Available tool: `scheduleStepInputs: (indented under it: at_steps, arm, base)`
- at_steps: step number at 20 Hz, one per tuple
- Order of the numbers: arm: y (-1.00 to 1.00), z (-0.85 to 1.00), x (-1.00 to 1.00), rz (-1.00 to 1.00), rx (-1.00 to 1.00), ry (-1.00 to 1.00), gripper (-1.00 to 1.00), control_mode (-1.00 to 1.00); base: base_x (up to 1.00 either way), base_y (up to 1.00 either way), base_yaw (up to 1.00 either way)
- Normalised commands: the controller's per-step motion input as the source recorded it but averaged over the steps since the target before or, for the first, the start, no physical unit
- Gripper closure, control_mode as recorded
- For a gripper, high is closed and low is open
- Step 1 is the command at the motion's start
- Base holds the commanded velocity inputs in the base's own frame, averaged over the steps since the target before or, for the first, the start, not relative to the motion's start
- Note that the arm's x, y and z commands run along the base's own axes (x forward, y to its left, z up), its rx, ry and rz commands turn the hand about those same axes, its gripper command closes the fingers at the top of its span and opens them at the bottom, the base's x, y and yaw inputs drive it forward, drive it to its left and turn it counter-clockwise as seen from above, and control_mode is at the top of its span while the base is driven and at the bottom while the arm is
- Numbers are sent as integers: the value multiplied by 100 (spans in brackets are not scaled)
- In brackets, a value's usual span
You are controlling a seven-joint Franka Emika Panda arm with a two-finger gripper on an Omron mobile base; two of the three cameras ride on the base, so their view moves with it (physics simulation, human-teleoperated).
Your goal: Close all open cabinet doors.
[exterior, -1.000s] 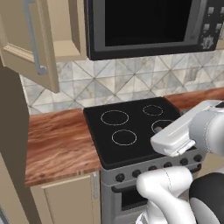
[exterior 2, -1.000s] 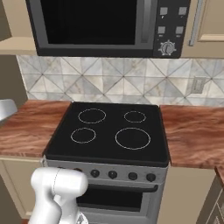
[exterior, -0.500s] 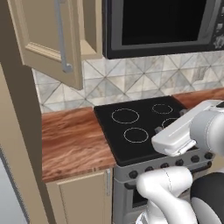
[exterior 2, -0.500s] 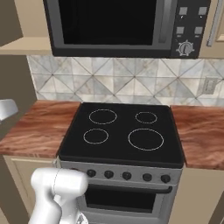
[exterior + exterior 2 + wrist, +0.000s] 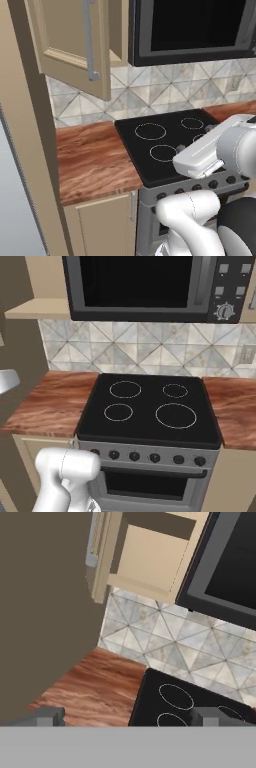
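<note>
The cabinet door (image 5: 75, 45) is standing ajar on the upper cabinet, left of the microwave (image 5: 192, 30) and above the wooden bench (image 5: 92, 160), its silver bar handle (image 5: 89, 42) facing outward. In the hand view the hand (image 5: 127, 716) is hanging wide open, gripping nothing, with the door (image 5: 102, 557) well apart from it, up above the bench and beside the microwave.

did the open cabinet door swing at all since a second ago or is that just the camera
No. The open cabinet door keeps the same angle and spot beside the microwave. Both slid rightward in the left base view together, so the base moved, not the door.
</note>
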Motion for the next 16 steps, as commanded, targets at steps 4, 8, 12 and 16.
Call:
scheduleStepInputs:
  at_steps: [4,8,12,16]
  arm:
    - [0,0,0,0,0,0,-100,100]
    - [0,0,0,0,0,0,-100,100]
    - [0,0,0,0,0,0,-100,100]
    - [0,0,0,0,0,0,-100,100]
  base:
    - [20,35,0]
    - [29,31,0]
    - [33,27,0]
    - [36,31,0]
